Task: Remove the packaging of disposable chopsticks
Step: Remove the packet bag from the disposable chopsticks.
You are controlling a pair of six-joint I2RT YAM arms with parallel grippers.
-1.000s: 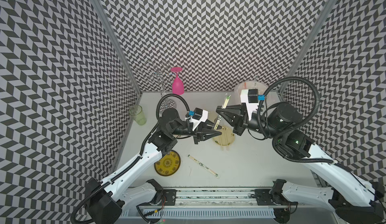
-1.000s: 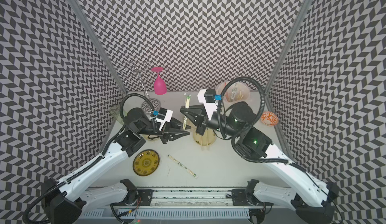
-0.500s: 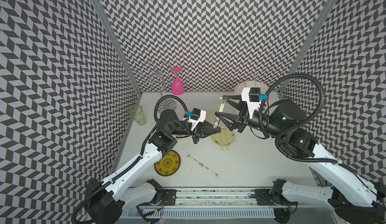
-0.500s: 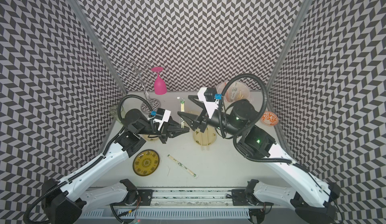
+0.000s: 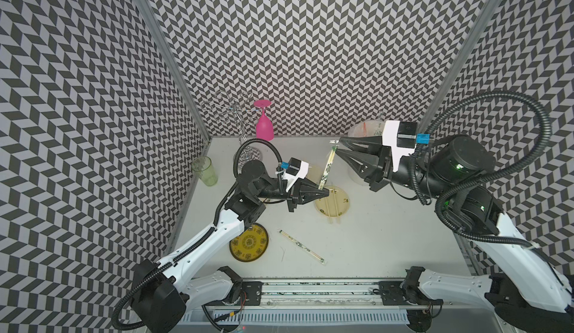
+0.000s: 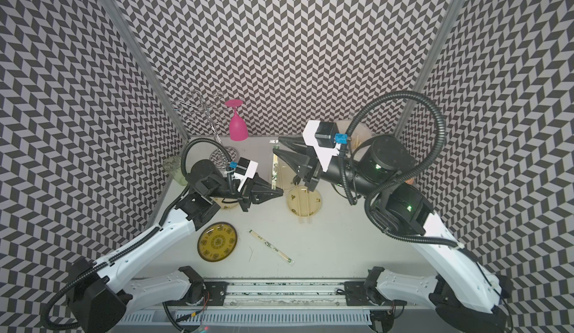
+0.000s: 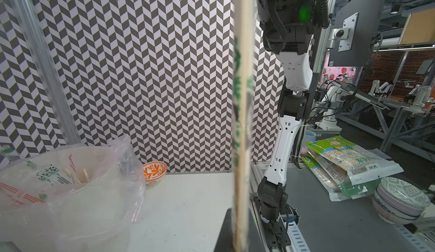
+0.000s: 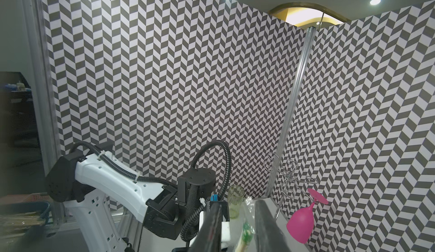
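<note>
While left gripper (image 5: pixel 324 192) clamps long clear green-printed plastic sleeve (image 5: pixel 328 166),
right gripper (image 5: pixel 338 145) has fingers apart around its top.

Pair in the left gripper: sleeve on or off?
On: clear sleeve with green-and-black print wraps the whole length rising from the left gripper.

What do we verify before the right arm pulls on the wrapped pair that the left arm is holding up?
1. Left end effector shut on the lower end of the wrapped chopsticks: ok.
2. Top of the wrapper sits between the right end effector's jaws: ok.
3. Right jaws closed on it: not ok, they stand apart.
4. Closing would catch the wrapper alone: cannot tell.
5. Plate near the left end effector for unloading: ok.
6. Spare wrapped pair lies apart from both arms: ok.
</note>
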